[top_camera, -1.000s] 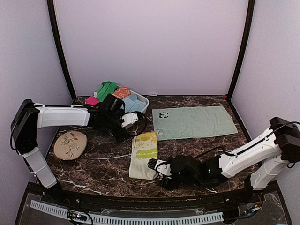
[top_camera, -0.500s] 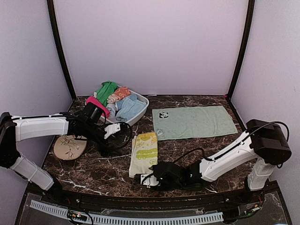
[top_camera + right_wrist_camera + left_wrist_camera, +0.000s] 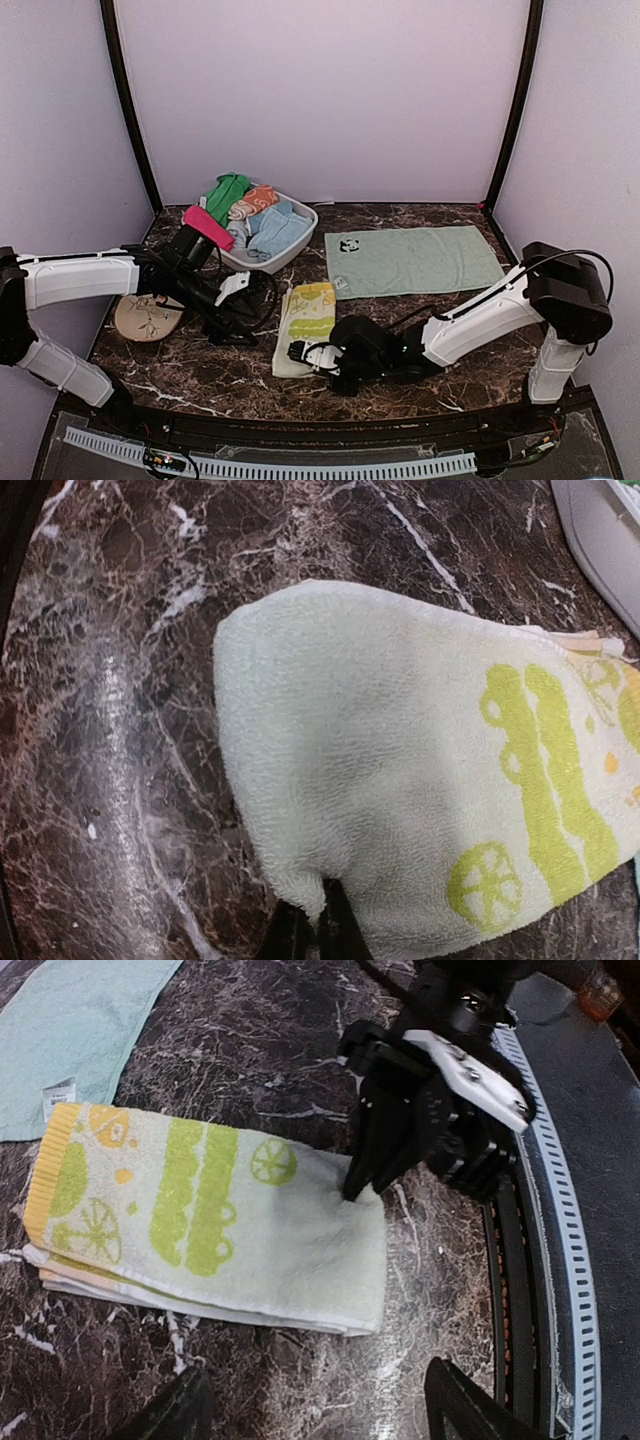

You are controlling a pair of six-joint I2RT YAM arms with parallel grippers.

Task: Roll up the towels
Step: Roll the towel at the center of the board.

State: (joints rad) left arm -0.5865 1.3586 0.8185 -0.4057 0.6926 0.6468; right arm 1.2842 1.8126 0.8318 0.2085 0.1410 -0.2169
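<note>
The yellow-lime patterned towel (image 3: 306, 312) lies folded at front centre, its plain near end toward me. My right gripper (image 3: 298, 352) is shut on that near edge; the right wrist view shows a fold of the towel (image 3: 400, 770) pinched between the dark fingertips (image 3: 320, 927). My left gripper (image 3: 236, 322) hovers low just left of this towel (image 3: 200, 1220), open, with bare table between its fingers (image 3: 470, 1410). The pale mint towel (image 3: 415, 260) with a panda patch lies flat at back right. The hot-pink towel (image 3: 208, 227) lies draped over the basket's left rim.
A white basket (image 3: 305, 216) at the back left holds several crumpled towels. A patterned round plate (image 3: 143, 314) lies at the left under my left arm. A perforated rail (image 3: 270, 466) runs along the table's front edge.
My right gripper slid left and shut on the yellow-lime towel's near edge. My left arm drew back from the basket toward the towel, its jaws narrowing a little.
</note>
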